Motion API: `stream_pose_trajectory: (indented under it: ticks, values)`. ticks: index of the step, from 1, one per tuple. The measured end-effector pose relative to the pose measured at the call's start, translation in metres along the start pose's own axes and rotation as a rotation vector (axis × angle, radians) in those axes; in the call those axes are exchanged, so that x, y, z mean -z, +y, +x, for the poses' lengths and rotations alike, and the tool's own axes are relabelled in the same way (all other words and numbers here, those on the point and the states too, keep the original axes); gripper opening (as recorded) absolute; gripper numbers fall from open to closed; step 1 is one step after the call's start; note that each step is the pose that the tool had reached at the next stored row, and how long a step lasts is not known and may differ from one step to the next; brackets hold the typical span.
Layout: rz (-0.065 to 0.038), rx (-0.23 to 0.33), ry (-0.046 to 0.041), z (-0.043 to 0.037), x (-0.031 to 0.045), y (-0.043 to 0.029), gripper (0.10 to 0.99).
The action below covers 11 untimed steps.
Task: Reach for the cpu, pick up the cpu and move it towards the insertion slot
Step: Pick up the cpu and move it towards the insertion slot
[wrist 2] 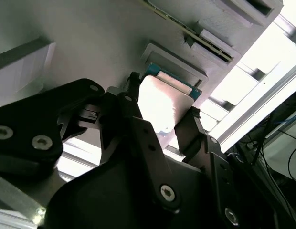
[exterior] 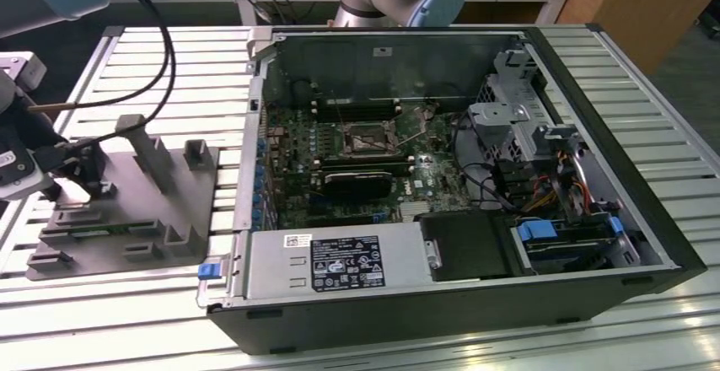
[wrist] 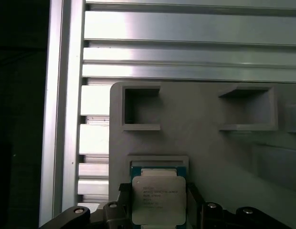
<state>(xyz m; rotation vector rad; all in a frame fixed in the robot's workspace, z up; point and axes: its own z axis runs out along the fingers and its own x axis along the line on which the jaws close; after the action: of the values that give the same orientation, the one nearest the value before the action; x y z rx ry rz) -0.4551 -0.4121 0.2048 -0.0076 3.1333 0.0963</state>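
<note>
Silver slats of the bench (exterior: 636,59) lie under the grey tray (exterior: 107,249), where my end effector (wrist 2: 163,95) pinches the cpu (wrist: 158,198) between two fingers.

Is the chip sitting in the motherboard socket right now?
No, the first wrist view shows the chip at a pocket of the grey tray on the slatted table.

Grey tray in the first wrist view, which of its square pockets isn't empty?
The pocket right at the gripper: the silvery, green-edged cpu lies over it. The two pockets farther from the gripper are bare.
</note>
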Motion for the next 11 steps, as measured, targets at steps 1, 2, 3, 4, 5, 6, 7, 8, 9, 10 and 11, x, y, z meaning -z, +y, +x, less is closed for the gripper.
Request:
stream_pose_trajectory:
  ticks: [1,2,3,4,5,6,7,8,9,10,11]
  values:
    - [0.000,0.000,0.0000,0.0000,0.0023,0.0001,0.541]
    - [0.000,0.000,0.0000,0.0000,0.0045,0.0003,0.541]
    - [0.000,0.000,-0.0001,-0.0001,0.0068,0.0004,0.541]
    - [0.000,0.000,-0.0001,-0.0001,0.0089,0.0005,0.541]
    - [0.000,0.000,-0.0002,-0.0001,0.0110,0.0007,0.541]
    - [0.000,0.000,-0.0001,-0.0001,0.0132,0.0008,0.541]
    - [0.000,0.000,-0.0002,-0.0001,0.0155,0.0009,0.541]
    - [0.000,0.000,-0.0002,-0.0001,0.0179,0.0011,0.541]
    - [0.000,0.000,-0.0003,-0.0002,0.0203,0.0012,0.541]
    - [0.000,0.000,-0.0004,-0.0002,0.0228,0.0014,0.541]
    - [0.000,0.000,-0.0004,-0.0002,0.0255,0.0016,0.541]
